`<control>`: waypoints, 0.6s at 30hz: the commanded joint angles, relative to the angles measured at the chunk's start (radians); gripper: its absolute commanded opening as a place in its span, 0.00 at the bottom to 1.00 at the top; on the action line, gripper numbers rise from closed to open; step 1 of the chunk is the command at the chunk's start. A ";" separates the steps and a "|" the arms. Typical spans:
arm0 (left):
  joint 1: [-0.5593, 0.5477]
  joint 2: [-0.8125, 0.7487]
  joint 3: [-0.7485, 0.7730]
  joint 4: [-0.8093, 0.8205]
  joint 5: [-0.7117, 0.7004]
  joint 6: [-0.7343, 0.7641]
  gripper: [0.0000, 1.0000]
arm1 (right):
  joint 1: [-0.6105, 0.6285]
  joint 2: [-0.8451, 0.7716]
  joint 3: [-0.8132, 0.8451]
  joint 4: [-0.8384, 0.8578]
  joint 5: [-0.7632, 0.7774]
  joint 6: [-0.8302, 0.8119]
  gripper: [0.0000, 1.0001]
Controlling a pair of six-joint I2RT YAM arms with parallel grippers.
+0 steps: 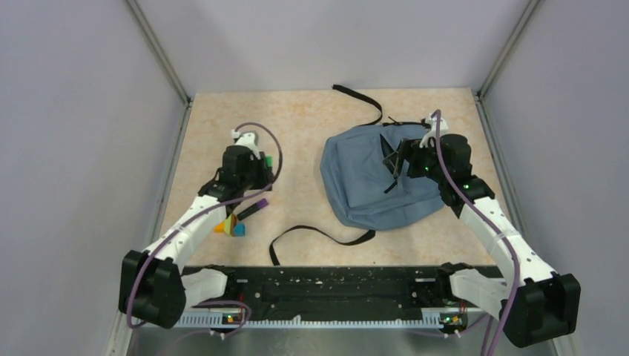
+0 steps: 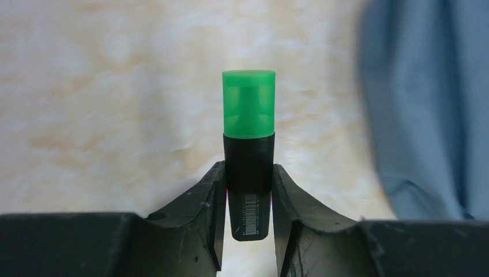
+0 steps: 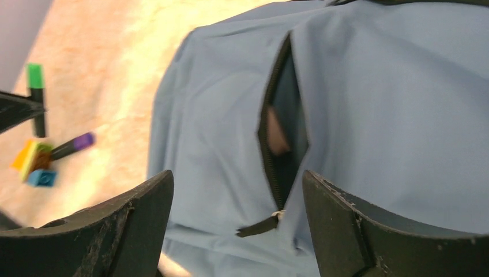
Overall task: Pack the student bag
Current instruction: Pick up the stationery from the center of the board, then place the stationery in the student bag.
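Observation:
The student bag (image 1: 371, 185) lies flat at the table's right, blue-grey, its front zip pocket (image 3: 282, 138) gaping with a pinkish thing (image 3: 277, 131) inside. My right gripper (image 3: 236, 174) hovers open over the bag (image 3: 380, 98), with the black zip pull (image 3: 259, 226) between and beyond its fingers. My left gripper (image 2: 248, 199) is shut on a black highlighter with a green cap (image 2: 248, 127), held up off the table left of the bag (image 2: 427, 104). From above, the left gripper (image 1: 261, 169) is at mid-left and the right gripper (image 1: 400, 159) is above the bag's pocket.
A purple-capped marker (image 1: 254, 210) and a cluster of coloured blocks (image 1: 231, 226) lie on the beige table (image 1: 297, 126) near the left arm. Long black straps (image 1: 319, 236) trail from the bag toward the front and back. Grey walls enclose the table.

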 commanded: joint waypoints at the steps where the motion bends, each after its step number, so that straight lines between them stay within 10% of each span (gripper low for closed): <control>1: -0.196 -0.069 0.045 0.125 0.103 0.124 0.19 | 0.014 0.026 0.034 0.062 -0.234 0.058 0.80; 9: -0.537 0.031 0.169 0.160 0.144 0.330 0.19 | 0.098 0.050 0.046 0.114 -0.379 0.149 0.81; 18: -0.678 0.191 0.294 0.162 0.137 0.402 0.16 | 0.118 0.101 0.040 0.111 -0.467 0.152 0.78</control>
